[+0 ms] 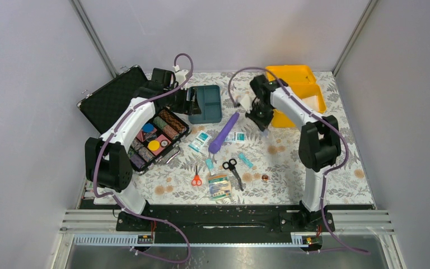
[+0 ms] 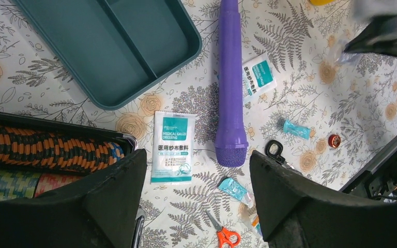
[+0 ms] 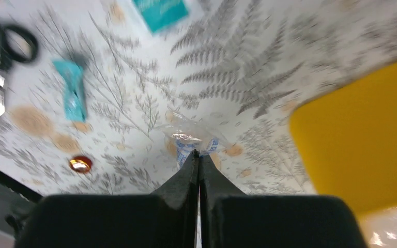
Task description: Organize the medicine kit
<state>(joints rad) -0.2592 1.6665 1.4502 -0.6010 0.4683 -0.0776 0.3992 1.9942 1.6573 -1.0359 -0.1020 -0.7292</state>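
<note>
The medicine kit (image 1: 294,84) is a yellow case standing open at the back right, and its edge (image 3: 356,139) fills the right of the right wrist view. Its teal divided tray (image 1: 204,103) lies apart on the table, also seen as the tray (image 2: 108,46) in the left wrist view. My right gripper (image 3: 199,154) is shut on a clear plastic packet with blue print (image 3: 191,137), just left of the yellow case (image 1: 260,119). My left gripper (image 2: 196,155) hangs open above the table beside the tray (image 1: 188,101), holding nothing.
A black case of colourful rolls (image 1: 154,137) lies open at the left. Scattered on the floral cloth are a purple wand (image 1: 224,133), gauze packets (image 1: 200,141), black scissors (image 1: 232,168), orange scissors (image 1: 196,178), a small teal packet (image 1: 245,161), a bandage box (image 1: 219,186) and a red cap (image 1: 265,178).
</note>
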